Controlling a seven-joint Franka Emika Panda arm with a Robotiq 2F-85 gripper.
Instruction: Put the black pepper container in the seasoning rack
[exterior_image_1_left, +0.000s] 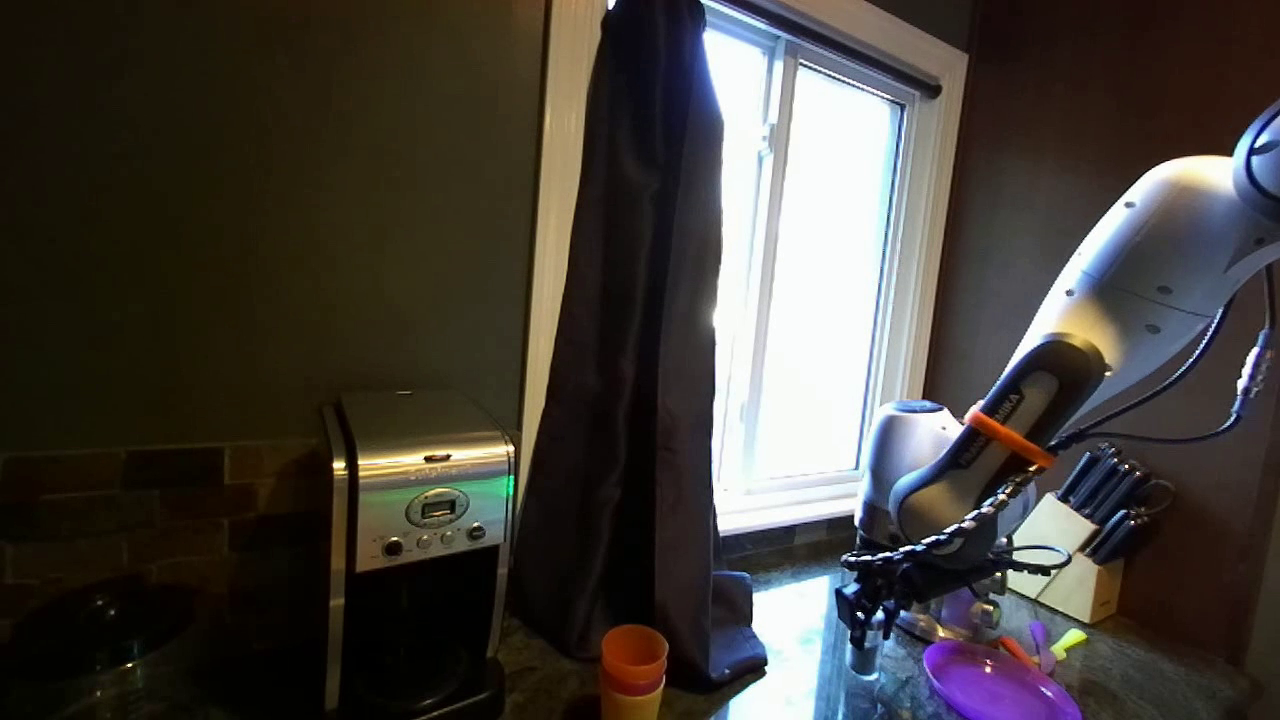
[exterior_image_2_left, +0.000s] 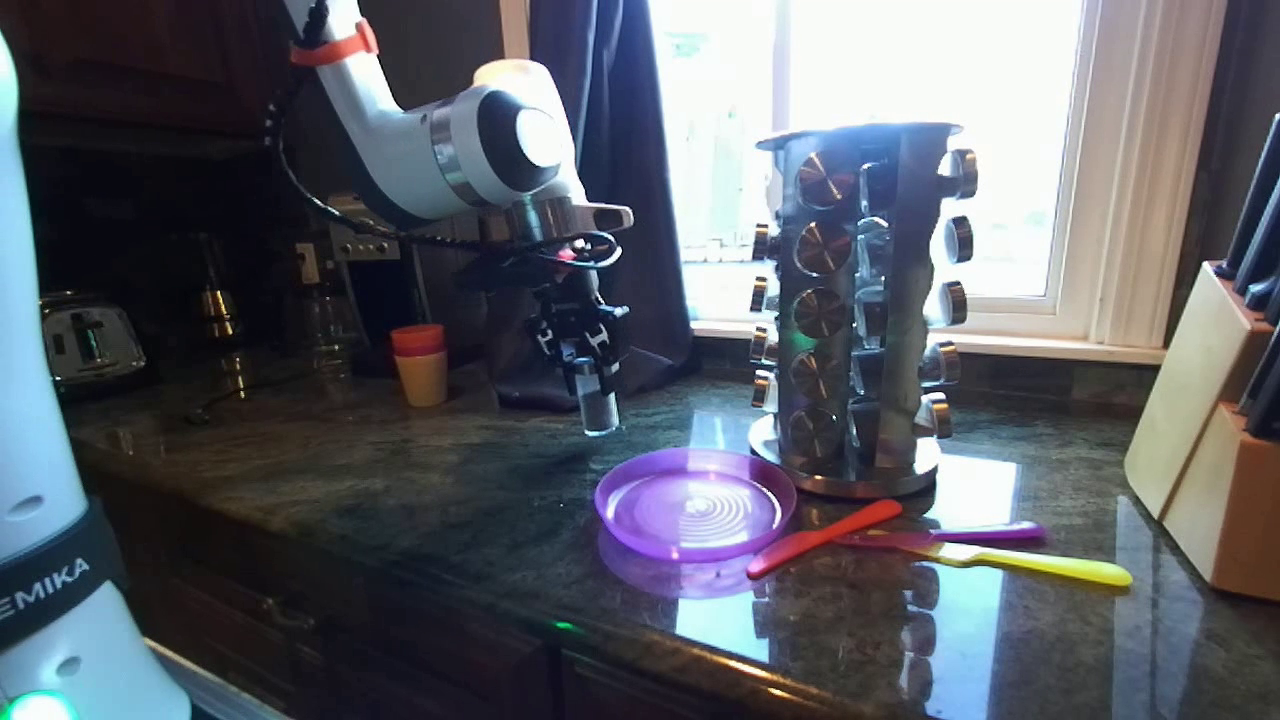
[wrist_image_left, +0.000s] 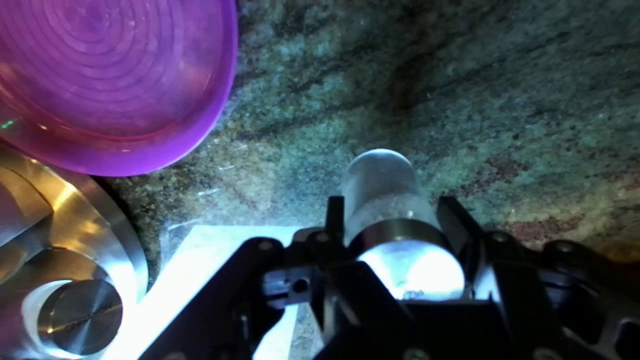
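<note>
The black pepper container is a small clear jar with a metal lid and dark contents; it shows in both exterior views (exterior_image_1_left: 865, 660) (exterior_image_2_left: 598, 408) and in the wrist view (wrist_image_left: 382, 182). My gripper (exterior_image_2_left: 592, 380) has its fingers on both sides of the jar at its lid end, with the jar base pointing down. The jar looks slightly tilted and appears just above the counter. The seasoning rack (exterior_image_2_left: 825, 310), a tall metal stand of lidded jars, is right of the gripper in an exterior view. Its base and a lid show in the wrist view (wrist_image_left: 80, 317). The arm largely hides it in an exterior view (exterior_image_1_left: 925, 628).
A purple plate (exterior_image_2_left: 690, 545) lies before the rack and gripper. Red (exterior_image_2_left: 825, 540), purple (exterior_image_2_left: 990, 533) and yellow (exterior_image_2_left: 1050, 565) plastic knives lie by the rack base. The knife block (exterior_image_2_left: 1190, 400) stands right. Stacked cups (exterior_image_2_left: 420, 370) and a curtain (exterior_image_2_left: 615, 180) are behind.
</note>
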